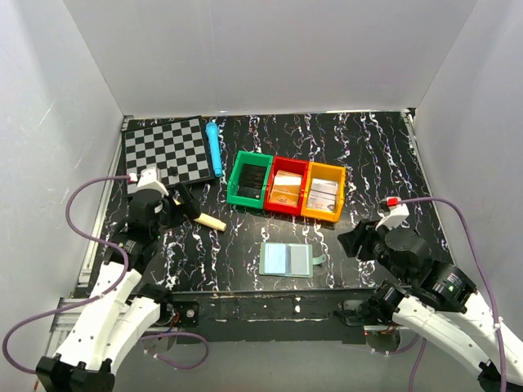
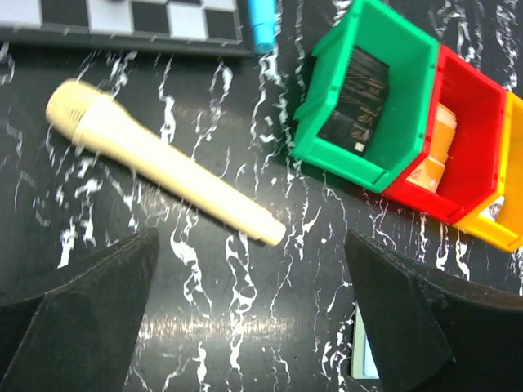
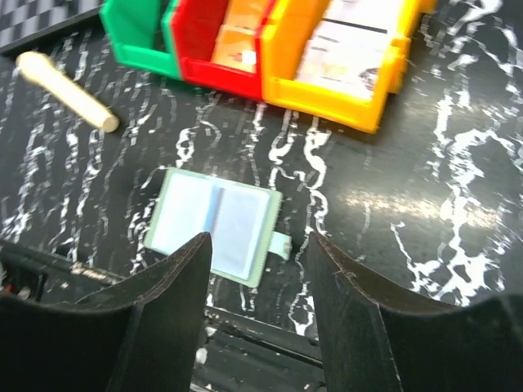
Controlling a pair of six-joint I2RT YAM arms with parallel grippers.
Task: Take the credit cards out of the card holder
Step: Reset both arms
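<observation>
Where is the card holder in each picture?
Top: card holder lying open, middle, near the front edge.
Left wrist: likely just a pale sliver at the bottom right.
Right wrist: card holder centre, a bit left.
Shared landmark: cream stick, up and left of it in each.

The table [image 1: 384, 163] has a black top with white marbled streaks. A folding chessboard [image 1: 163, 151] lies at the far left corner, with a blue toy microphone just beside its right edge. A green bin [image 1: 234, 181], red bin [image 1: 282, 209] and orange bin [image 1: 320, 215] stand touching in a row at mid-table. A cream tapered rod [image 1: 208, 220] lies left of the bins. The card holder [image 1: 287, 260] lies open, pale blue panels up, near the near edge.
</observation>
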